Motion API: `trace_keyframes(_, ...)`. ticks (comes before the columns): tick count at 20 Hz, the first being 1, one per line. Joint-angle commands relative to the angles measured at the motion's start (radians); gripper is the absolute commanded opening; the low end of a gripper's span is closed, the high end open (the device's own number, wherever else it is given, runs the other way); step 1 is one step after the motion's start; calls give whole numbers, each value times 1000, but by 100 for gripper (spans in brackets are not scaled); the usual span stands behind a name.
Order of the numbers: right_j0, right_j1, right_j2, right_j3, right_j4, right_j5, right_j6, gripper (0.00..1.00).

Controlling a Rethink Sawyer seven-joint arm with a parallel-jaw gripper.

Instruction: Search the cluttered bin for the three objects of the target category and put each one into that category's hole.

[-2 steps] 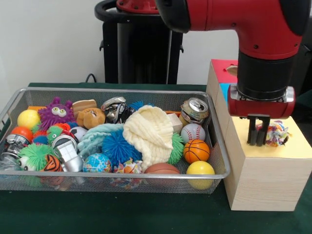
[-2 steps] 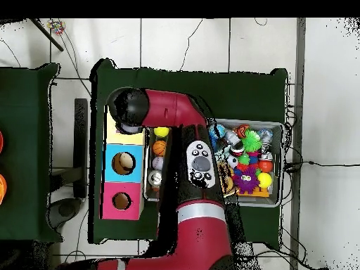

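Currently the gripper (image 1: 258, 135) hangs over the yellow section (image 1: 287, 146) of the sorting box, fingers closed and empty beside a multicoloured knotted toy (image 1: 275, 132). The hole is hidden beneath the arm.

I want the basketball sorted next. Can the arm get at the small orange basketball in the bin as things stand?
Probably yes. The small orange basketball lies uncovered on top of the clutter, near the wire mesh bin's end beside the wooden box, where the claw hangs.

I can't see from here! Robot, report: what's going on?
End effector over the box's yellow section, apparently closed. Multicolored knotted toy on the yellow top beside it, touching or not unclear. Wire bin full of clutter. Nothing blocking.
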Motion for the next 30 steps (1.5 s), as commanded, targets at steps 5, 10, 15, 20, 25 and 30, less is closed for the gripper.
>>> trace_keyframes(5,-71,18,174,159,18,69,-92,0)
trace_keyframes(10,-78,9,200,183,27,66,-71,0)
trace_keyframes(15,-89,-6,224,212,40,68,-53,0)
trace_keyframes(20,-96,-13,240,223,41,83,-48,0)
trace_keyframes(25,-99,-20,244,227,27,92,-43,0)
trace_keyframes(30,-70,-23,195,206,-41,41,-35,0)
